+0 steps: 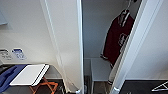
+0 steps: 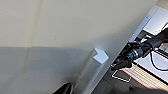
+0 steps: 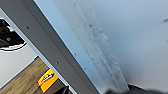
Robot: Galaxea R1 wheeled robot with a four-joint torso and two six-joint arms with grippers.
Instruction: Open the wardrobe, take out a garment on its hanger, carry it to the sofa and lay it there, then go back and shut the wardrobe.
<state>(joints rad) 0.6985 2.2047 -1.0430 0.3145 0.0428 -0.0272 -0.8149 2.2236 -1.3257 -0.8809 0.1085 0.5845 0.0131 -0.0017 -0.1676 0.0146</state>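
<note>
Red garment (image 1: 116, 40) hangs on its hanger (image 1: 128, 6) — wardrobe (image 1: 66, 37) open

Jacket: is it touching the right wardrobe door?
Cannot tell. In the head view the jacket runs behind the right door edge, which hides any gap.

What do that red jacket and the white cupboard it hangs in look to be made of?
The jacket looks like soft fabric: a matte dark red body that drapes, with paler sleeves and striped knit-looking trim. The wardrobe seems to be smooth white-coated board, flat and even, with a slight sheen; whether wood or laminate underneath I can't tell.
</note>
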